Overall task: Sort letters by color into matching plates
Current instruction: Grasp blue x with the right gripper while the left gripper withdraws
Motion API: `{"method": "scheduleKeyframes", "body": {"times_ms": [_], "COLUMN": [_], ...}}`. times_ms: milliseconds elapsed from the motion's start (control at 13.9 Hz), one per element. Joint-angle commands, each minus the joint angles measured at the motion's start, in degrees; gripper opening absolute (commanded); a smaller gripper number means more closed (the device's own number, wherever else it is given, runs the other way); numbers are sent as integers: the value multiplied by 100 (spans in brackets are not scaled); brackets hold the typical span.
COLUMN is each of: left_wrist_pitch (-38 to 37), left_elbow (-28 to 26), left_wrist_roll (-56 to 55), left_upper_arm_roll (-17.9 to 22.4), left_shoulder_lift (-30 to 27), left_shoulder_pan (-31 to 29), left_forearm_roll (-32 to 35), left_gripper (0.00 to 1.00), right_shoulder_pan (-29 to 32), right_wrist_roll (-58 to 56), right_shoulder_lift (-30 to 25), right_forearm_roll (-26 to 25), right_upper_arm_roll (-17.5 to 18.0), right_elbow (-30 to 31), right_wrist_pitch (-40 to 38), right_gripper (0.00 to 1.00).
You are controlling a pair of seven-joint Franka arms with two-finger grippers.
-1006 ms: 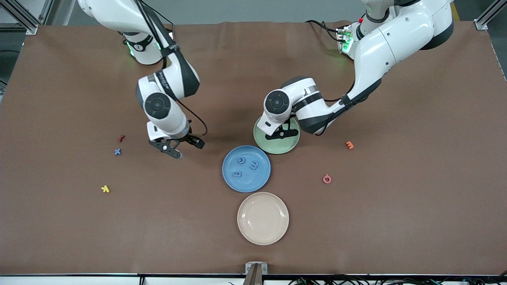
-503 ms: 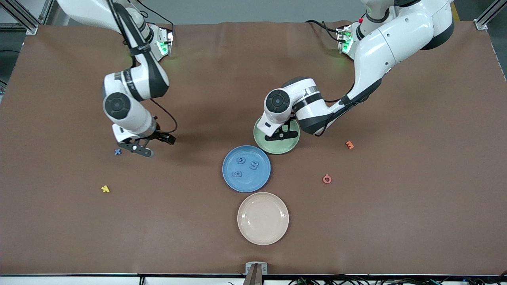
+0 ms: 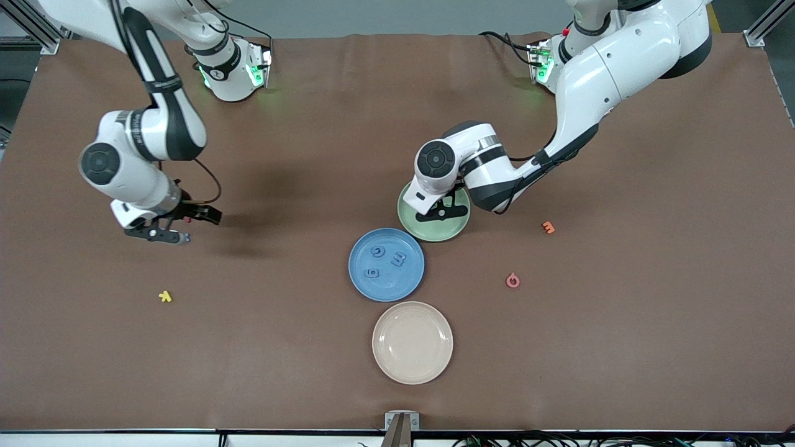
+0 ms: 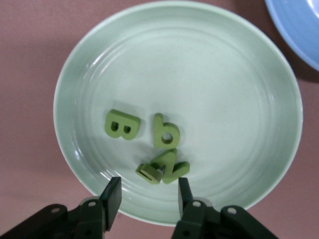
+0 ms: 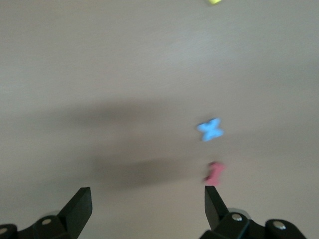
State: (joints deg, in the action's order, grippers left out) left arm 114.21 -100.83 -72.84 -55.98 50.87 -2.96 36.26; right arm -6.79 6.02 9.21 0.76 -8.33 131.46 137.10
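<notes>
— Where is the right pincer?

— Over the counter toward the right arm's end, jaws spread wide and empty. Its wrist view shows a blue X with a red piece just beside it, both lying on the counter.

— And the left pincer?

— It waits over the green plate, jaws apart, gripping nothing. Four green letters lie clustered in that plate.

— The blue plate?

— It touches the green plate, nearer the camera, and holds three blue letters.
</notes>
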Motion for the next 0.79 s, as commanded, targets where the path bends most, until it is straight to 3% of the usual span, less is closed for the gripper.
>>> {"method": "scheduleKeyframes", "body": {"times_ms": [0, 144, 287, 719], "left_wrist_pitch": [14, -12, -13, -13], "left_elbow": [10, 273, 484, 503], "left_wrist_roll": [-38, -55, -38, 111], "left_upper_arm_roll": [-26, -62, -149, -361], "left_shoulder_lift": [-182, -218, -218, -218], "left_shoulder_pan": [-126, -196, -371, -837], "left_forearm_roll": [118, 118, 109, 83], "left_gripper": [63, 84, 97, 99], "right_shoulder_pan": [458, 668, 766, 784], "right_wrist_roll": [-591, -1022, -1287, -1287], "right_shoulder_lift": [-113, 97, 422, 1038], "right_forearm_roll": [-102, -102, -93, -84], "right_upper_arm_roll": [112, 112, 112, 121], "right_elbow": [160, 178, 213, 257], "right_wrist_pitch": [359, 720, 1176, 1820], "right_gripper": [100, 100, 100, 100]}}
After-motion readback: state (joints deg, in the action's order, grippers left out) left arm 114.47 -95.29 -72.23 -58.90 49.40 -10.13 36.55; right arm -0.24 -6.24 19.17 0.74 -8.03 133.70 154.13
